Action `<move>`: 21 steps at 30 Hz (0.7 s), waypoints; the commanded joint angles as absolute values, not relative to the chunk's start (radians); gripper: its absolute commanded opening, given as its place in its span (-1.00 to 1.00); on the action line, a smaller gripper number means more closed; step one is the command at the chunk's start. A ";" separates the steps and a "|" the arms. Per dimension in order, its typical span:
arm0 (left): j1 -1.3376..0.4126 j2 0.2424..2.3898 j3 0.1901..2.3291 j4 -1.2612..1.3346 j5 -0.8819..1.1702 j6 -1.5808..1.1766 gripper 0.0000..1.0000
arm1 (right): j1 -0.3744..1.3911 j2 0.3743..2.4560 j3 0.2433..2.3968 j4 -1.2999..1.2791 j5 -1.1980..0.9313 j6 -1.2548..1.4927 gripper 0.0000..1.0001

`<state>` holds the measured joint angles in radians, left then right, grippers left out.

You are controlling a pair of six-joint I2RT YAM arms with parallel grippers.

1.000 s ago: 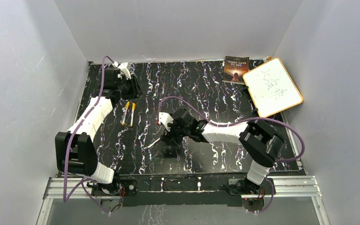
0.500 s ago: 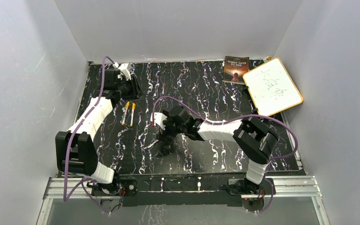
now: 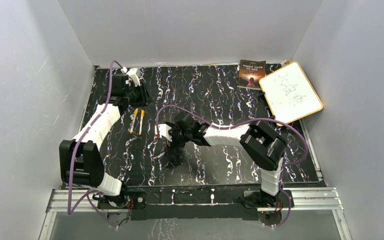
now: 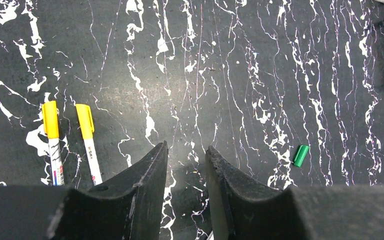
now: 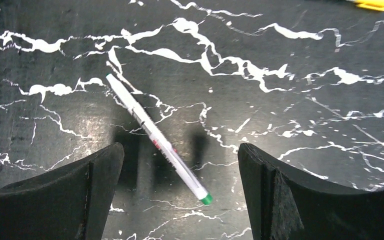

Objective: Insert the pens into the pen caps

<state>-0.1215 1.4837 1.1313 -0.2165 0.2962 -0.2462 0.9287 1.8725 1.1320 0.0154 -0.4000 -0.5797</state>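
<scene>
Two white pens (image 4: 55, 160) (image 4: 92, 160) lie side by side, each with a yellow cap (image 4: 49, 119) (image 4: 84, 120) on its far end; they also show in the top view (image 3: 137, 121). A loose green cap (image 4: 301, 155) lies on the table to the right. My left gripper (image 4: 186, 147) hovers between them, jaws narrowly apart and empty. A third white pen (image 5: 155, 135) with a bare green tip lies diagonally on the table. My right gripper (image 5: 178, 146) is wide open just above it, one finger on each side, not touching. In the top view this gripper (image 3: 172, 142) hides part of that pen.
The table is black marble-patterned (image 3: 220, 95). A whiteboard with an orange rim (image 3: 291, 99) and a dark book (image 3: 251, 73) lie at the back right. Grey walls close in the left, back and right sides.
My right gripper has moved left across the table and now stands over the green-tipped pen. The left arm has not moved.
</scene>
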 commanded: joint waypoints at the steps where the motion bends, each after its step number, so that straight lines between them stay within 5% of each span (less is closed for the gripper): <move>1: -0.118 1.473 1.131 -0.216 0.318 -0.229 -0.37 | 0.927 1.900 1.193 -0.045 -0.466 -0.627 0.66; 6: -0.117 1.471 1.127 -0.216 0.312 -0.228 -0.38 | 0.924 1.931 1.218 -0.099 -0.460 -0.648 0.59; 10: -0.117 1.470 1.127 -0.209 0.333 -0.226 -0.43 | 0.919 1.985 1.259 -0.167 -0.445 -0.648 0.19; 16: -0.117 1.464 1.124 -0.205 0.343 -0.225 -0.44 | 0.903 2.007 1.265 -0.214 -0.474 -0.637 -0.72; 21: -0.117 1.466 1.124 -0.200 0.349 -0.228 -0.43 | 0.894 1.975 1.239 -0.191 -0.469 -0.603 -0.91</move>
<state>-0.1211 1.4837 1.1313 -0.2153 0.3214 -0.2348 0.9092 1.9923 1.2545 -0.1734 -0.4873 -0.6254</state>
